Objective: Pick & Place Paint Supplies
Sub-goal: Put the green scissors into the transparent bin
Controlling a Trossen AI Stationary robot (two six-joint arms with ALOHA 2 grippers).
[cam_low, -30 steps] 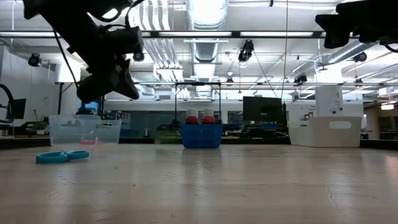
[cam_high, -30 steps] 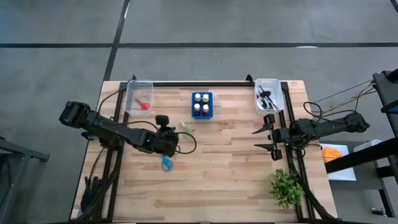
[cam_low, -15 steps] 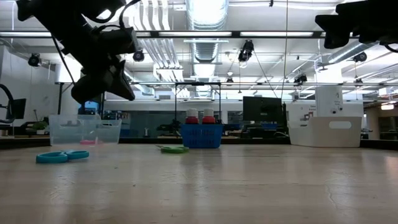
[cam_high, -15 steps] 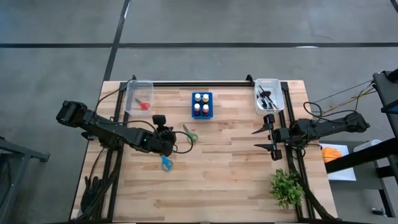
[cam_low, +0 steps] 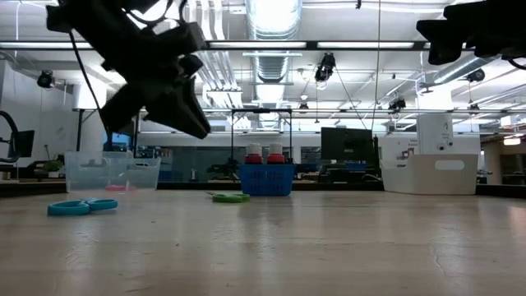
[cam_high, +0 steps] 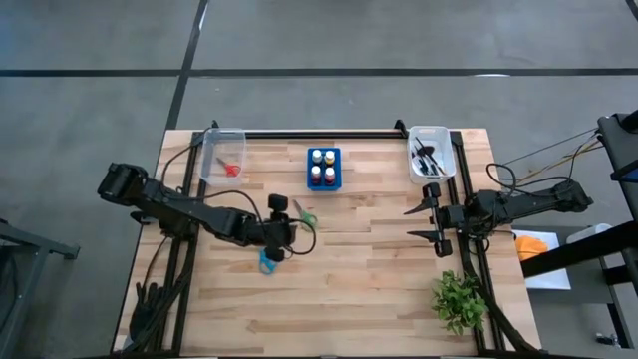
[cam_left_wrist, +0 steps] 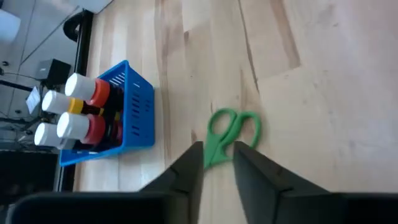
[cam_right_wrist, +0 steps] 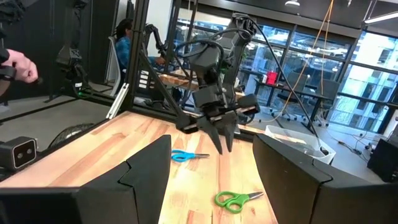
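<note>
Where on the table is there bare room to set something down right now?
Free: the near strip of the table left of the plant, and the middle between the blue holder and right gripper. Crowded: around the left gripper, green scissors and blue scissors.

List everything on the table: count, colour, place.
Green scissors: one, flat on the table near the blue holder, just ahead of the left gripper.
Blue scissors: one, flat on the table beside the left arm.
Red scissors: one, in the left clear bin.
Paint bottles: four, white caps, in the blue holder.
Brushes: several, dark, in the right white bin.
Plant: one, green, right near corner.
Left gripper: above the table, slightly open.
Right gripper: open, at the right edge.
</note>
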